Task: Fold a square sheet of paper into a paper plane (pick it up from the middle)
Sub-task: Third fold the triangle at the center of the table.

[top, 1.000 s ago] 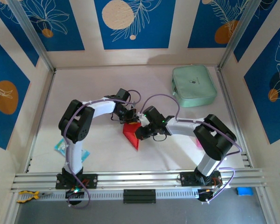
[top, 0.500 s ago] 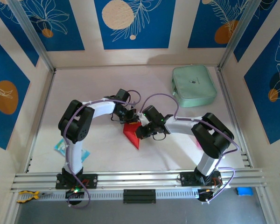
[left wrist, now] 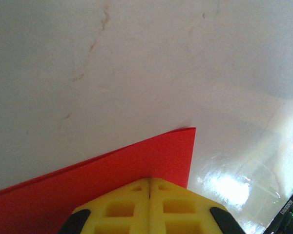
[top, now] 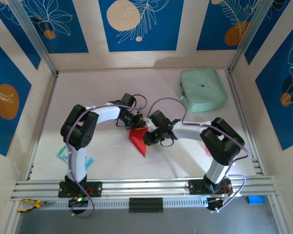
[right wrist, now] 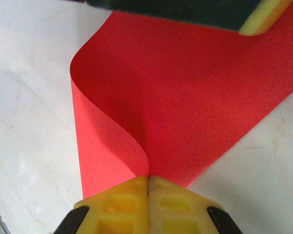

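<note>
Early fold judged in hand: right claw pinched the paper, flap curled over at its tips; left claw closed, paper under and ahead; next needs the flap pressed flat.

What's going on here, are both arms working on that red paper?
Yes. Both arms meet mid-table over the red sheet of paper. The left gripper is shut, with its tips down on the sheet near a corner, apparently pinning it. The right gripper is shut where a flap curls up and over, seemingly pinching it to make a fold. It isn't a plane yet. The green pouch lies apart at the far right.
</note>
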Motion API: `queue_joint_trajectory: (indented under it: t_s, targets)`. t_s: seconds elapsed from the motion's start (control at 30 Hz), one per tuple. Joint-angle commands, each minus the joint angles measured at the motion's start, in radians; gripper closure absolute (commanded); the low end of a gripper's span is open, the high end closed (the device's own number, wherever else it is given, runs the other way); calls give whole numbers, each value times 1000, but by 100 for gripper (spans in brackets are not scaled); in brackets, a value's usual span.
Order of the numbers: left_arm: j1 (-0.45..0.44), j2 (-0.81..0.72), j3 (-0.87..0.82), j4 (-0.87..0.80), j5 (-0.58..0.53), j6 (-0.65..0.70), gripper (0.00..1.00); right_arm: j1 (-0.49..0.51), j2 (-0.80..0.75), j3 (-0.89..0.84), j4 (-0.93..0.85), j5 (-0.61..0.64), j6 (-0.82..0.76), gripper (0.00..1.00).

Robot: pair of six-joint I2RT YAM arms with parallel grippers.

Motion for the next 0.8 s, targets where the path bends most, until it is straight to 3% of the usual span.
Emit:
queue_joint_trajectory:
  t_s: [0.0, 0.77]
  targets:
    - [-8, 17, -38, -46, -58, -4, 96, -5, 21, 22, -22, 9, -10, 100]
    - [-7, 14, -43, -44, -61, -6, 96, 10, 13, 30, -62, 16, -4, 100]
